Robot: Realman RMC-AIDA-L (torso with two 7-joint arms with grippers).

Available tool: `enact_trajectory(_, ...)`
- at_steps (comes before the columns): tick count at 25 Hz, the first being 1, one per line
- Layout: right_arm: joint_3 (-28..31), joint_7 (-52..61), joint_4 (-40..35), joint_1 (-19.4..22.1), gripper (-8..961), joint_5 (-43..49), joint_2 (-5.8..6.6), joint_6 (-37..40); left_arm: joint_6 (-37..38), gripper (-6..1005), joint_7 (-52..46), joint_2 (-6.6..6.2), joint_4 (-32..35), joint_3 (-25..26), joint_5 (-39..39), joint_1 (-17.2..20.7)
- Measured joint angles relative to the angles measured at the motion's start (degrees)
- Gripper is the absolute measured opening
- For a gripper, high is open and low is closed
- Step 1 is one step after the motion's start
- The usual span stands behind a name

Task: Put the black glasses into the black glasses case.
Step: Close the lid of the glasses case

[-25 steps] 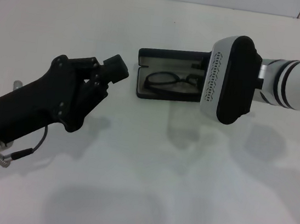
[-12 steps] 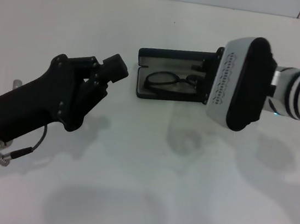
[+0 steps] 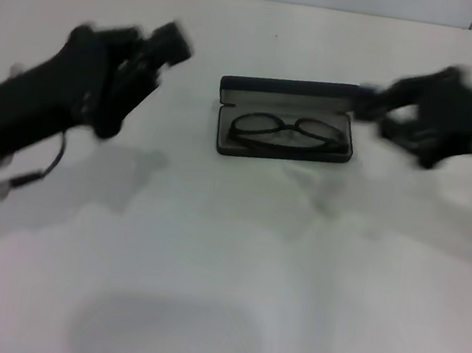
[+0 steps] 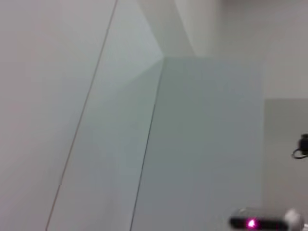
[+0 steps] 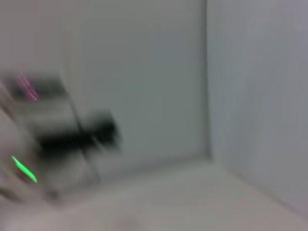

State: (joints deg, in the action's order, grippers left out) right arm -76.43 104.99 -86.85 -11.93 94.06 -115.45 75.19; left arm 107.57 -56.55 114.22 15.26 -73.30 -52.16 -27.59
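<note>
Already you have the black glasses (image 3: 287,133) lying inside the black glasses case (image 3: 281,152), which sits open on the white surface (image 3: 225,262) with its lid standing up at the back. From these views the placing looks done: both lenses rest on the lining, and the frame appears to lie within the walls.

Your right gripper (image 3: 404,120) hangs just beside the case's right end, raised off the surface and apart from the case; it is too blurred for you to say whether its fingers are spread or together. Your left gripper (image 3: 152,52) is well apart from the case, on its far side from the right gripper, lifted above the surface; its fingers cannot be read either. Neither gripper holds anything you can see.

What could remain, by my judgement, is only shutting the lid, if you count that. The wrist views show nothing of the case.
</note>
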Motion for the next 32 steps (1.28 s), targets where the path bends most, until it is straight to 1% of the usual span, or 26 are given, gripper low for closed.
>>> enact_trajectory(2, 12.9, -1.6, 5.2, 0.4, 133, -10.1, 0.02, 14.7, -2.2, 45, -0.9, -0.58, 0.1, -0.2, -0.6, -3.3)
enact_trajectory(3, 18.4, -2.0, 7.7, 0.4, 133, -13.1, -0.03, 21.0, -3.9, 45, -1.5, -0.83, 0.2, -0.2, -1.3, -5.0)
enact_trajectory(5, 28.0, -3.2, 12.9, 0.4, 133, -15.4, -0.09, 29.9, -7.5, 45, -3.2, -1.22, 1.4, -0.1, -3.5, -7.8)
enact_trajectory(6, 32.1, -4.2, 15.7, 0.5, 133, -15.1, -0.09, 33.3, -10.3, 46, -4.9, -1.46, 3.0, 0.0, -5.3, -9.2)
enact_trajectory(8, 41.4, -7.9, 22.0, 0.6, 134, -10.9, 0.0, 38.4, -15.4, 47, -8.3, -1.68, 6.7, 0.0, -8.5, -10.5)
enact_trajectory(9, 47.2, -10.2, 25.6, 0.6, 134, -7.6, 0.07, 40.4, -17.5, 47, -9.7, -1.72, 8.2, 0.1, -10.0, -10.9)
enact_trajectory(10, 51.6, -12.1, 28.1, 0.7, 134, -4.2, 0.17, 41.5, -19.7, 48, -11.1, -1.76, 9.9, 0.2, -11.6, -11.3)
enact_trajectory(11, 55.9, -14.0, 30.3, 0.9, 134, -0.9, 0.31, 42.4, -19.7, 49, -11.1, -1.76, 9.9, 0.2, -11.6, -11.3)
enact_trajectory(12, 58.8, -15.2, 31.6, 1.2, 134, 1.4, 0.52, 42.8, -22.8, 49, -13.1, -1.76, 11.6, 0.3, -13.9, -12.1)
enact_trajectory(13, 61.6, -16.4, 33.0, 1.6, 134, 3.5, 0.72, 43.2, -29.5, 50, -16.8, -1.62, 13.0, 0.5, -19.3, -15.3)
enact_trajectory(14, 64.6, -17.8, 34.5, 2.2, 134, 5.7, 0.99, 43.4, -30.3, 52, -17.3, -1.55, 13.0, 0.5, -20.4, -16.0)
enact_trajectory(16, 69.3, -20.1, 37.6, 3.3, 135, 8.7, 1.35, 43.4, -35.1, 56, -20.2, -1.21, 12.7, 0.5, -25.2, -19.2)
enact_trajectory(17, 71.2, -21.1, 39.0, 3.8, 135, 9.8, 1.42, 43.2, -37.3, 58, -21.5, -0.95, 12.5, 0.5, -27.6, -20.4)
enact_trajectory(19, 73.4, -22.7, 41.0, 4.6, 135, 10.9, 1.52, 42.9, -41.8, 62, -24.0, 0.02, 11.9, 0.5, -32.6, -22.9)
enact_trajectory(20, 73.8, -23.3, 41.8, 4.8, 135, 11.4, 1.53, 42.8, -44.2, 69, -25.1, 0.69, 11.6, 0.5, -35.2, -24.1)
enact_trajectory(24, 74.0, -24.4, 43.1, 4.7, 136, 13.4, 1.5, 42.2, -49.8, 99, -29.2, 2.82, 11.4, 0.5, -43.3, -26.2)
enact_trajectory(29, 73.8, -24.6, 44.4, 2.5, 137, 16.1, 1.5, 41.2, -51.4, 102, -30.6, 3.22, 11.3, 0.5, -44.5, -26.1)
enact_trajectory(32, 73.4, -25.2, 45.0, 1.2, 137, 17.6, 1.39, 40.7, -52.7, 135, -30.4, 3.26, 11.0, 0.3, -44.7, -25.7)
